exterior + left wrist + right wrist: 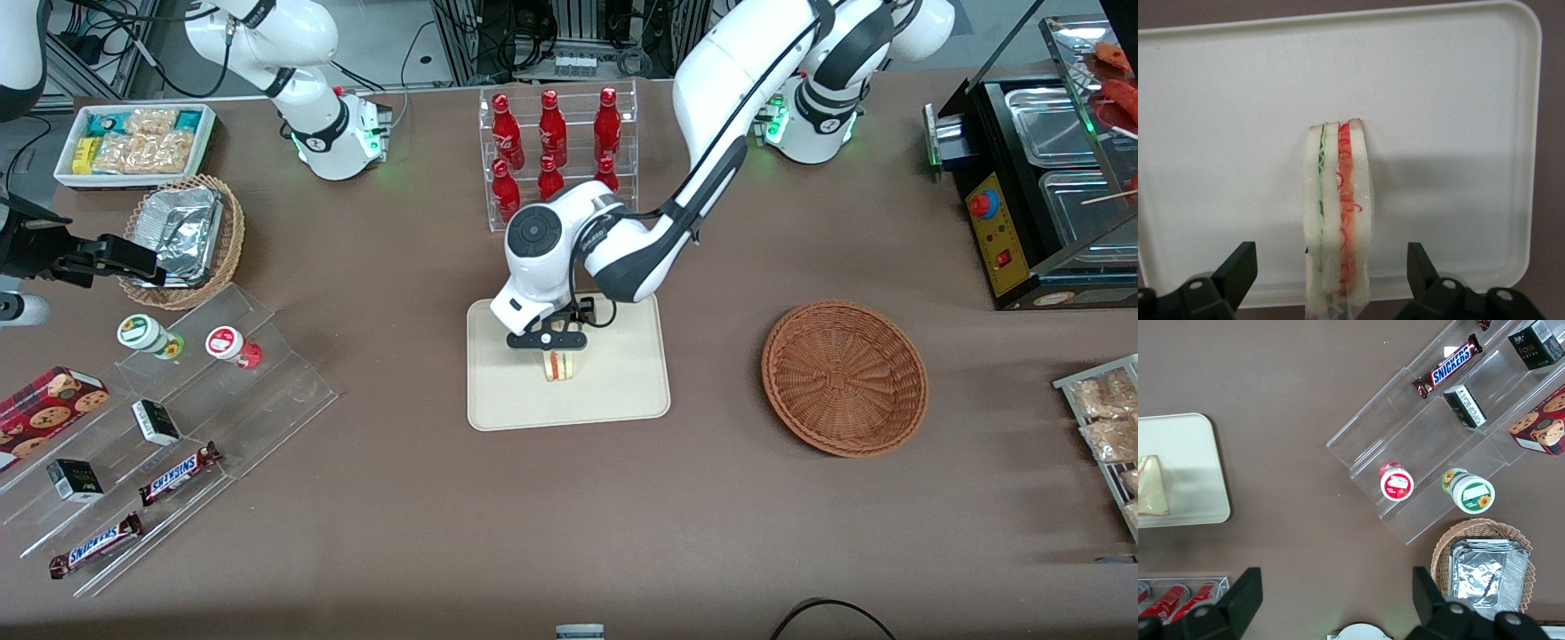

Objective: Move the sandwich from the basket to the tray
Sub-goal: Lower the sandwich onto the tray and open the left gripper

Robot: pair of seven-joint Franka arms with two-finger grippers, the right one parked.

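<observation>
The sandwich, a clear-wrapped wedge of pale bread with red and green filling, stands on edge on the cream-beige tray, near its middle. My left gripper hangs just above it, open. Its black fingers flank the wedge with a clear gap on each side and do not touch it. The reddish-brown wicker basket lies beside the tray toward the working arm's end of the table, with nothing in it.
A clear rack of red bottles stands farther from the front camera than the tray. Toward the parked arm's end are a stepped acrylic shelf with snacks, a tan basket holding a foil container and a white tub. A black appliance sits at the working arm's end.
</observation>
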